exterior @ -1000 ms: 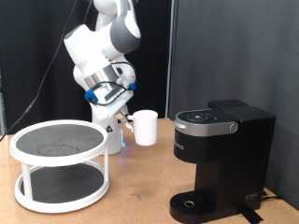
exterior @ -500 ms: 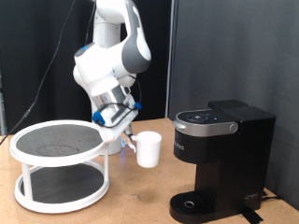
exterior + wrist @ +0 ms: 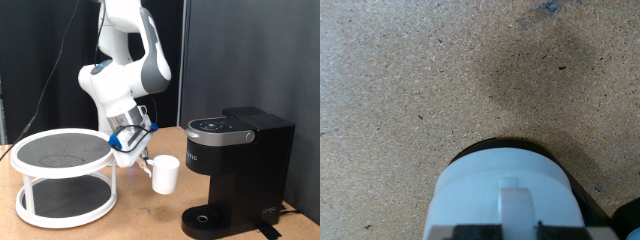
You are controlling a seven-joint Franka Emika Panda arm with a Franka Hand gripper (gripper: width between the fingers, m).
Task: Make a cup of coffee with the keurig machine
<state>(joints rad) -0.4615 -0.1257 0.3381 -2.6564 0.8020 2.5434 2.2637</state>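
The white cup (image 3: 165, 173) hangs in the air just above the table, between the round rack and the keurig machine (image 3: 238, 170). My gripper (image 3: 146, 164) is shut on the cup's handle side, to the cup's left in the exterior view. The black machine stands at the exterior view's right with its lid closed and its round drip tray (image 3: 207, 218) empty. In the wrist view the cup (image 3: 502, 192) fills the lower middle, with the wooden table (image 3: 410, 90) beneath it. The fingertips are hidden there.
A white two-tier round rack (image 3: 64, 176) with dark mesh shelves stands at the exterior view's left. The wooden table (image 3: 150, 220) runs along the bottom. A black curtain hangs behind the arm and the machine.
The arm has lowered and carried the cup to the exterior view's right, closer to the machine and nearer the table.
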